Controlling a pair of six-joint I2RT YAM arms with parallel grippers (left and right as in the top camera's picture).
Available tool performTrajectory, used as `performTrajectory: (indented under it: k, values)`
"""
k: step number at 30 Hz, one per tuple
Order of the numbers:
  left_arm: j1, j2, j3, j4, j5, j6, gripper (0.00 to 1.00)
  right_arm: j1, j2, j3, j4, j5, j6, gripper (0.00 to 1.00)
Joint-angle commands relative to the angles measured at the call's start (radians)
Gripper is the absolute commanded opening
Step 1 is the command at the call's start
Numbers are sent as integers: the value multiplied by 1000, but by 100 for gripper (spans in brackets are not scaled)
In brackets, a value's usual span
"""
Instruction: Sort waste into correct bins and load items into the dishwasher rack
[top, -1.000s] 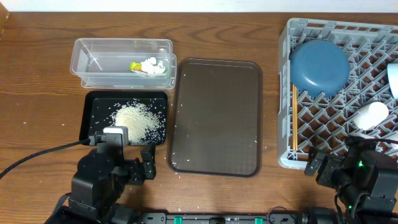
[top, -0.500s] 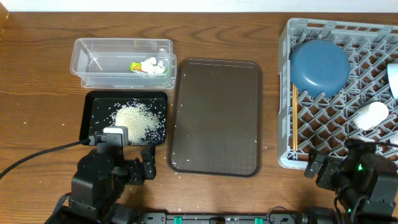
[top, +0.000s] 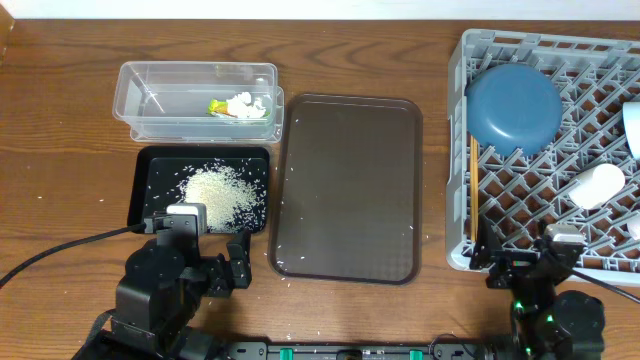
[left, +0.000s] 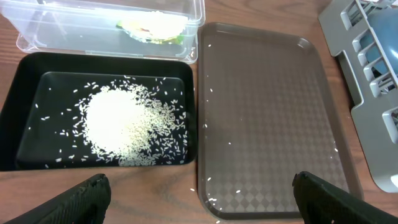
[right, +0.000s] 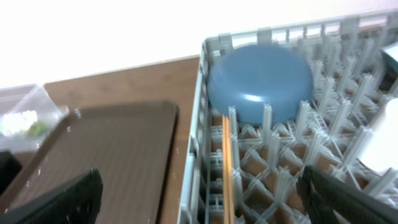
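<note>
White rice (top: 222, 190) lies in black tray (top: 150, 202), blue dish (top: 513, 105) in grey rack (top: 458, 200).

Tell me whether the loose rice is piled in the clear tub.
No, the rice lies heaped in the black tray, which sits beside the clear tub.

L arm (top: 160, 290): blocky matte-black housing w/ small white-grey module (top: 185, 214) on top; black cable (top: 60, 252) ran from it to frame's L edge. R arm (top: 550, 305): same black casing, pale module (top: 563, 238) on top, green LED (top: 518, 305) lit. L fingers (left: 81, 198) & R fingers (right: 59, 198): black, dull finish, tapered, blurred in wrist views. Screws, markings: too small to tell.
</note>
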Motion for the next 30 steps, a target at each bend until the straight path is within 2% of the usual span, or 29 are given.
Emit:
performTrajectory:
  k: [1, 10, 15, 22, 30]
  values:
    - [-4, -3, 0, 2, -8, 2, 96, 20, -46, -104, 103, 19, -8, 99]
    - [-4, -3, 0, 2, -8, 2, 96, 19, -61, -305, 465, 50, -9, 99]
    - [-4, -3, 0, 2, -8, 2, 96, 19, -61, -387, 570, 52, -31, 99]
    - [-4, -3, 0, 2, -8, 2, 96, 19, -61, -390, 502, 5, -173, 99]
    - [-4, -3, 0, 2, -8, 2, 96, 19, -61, -390, 502, -3, -165, 99]
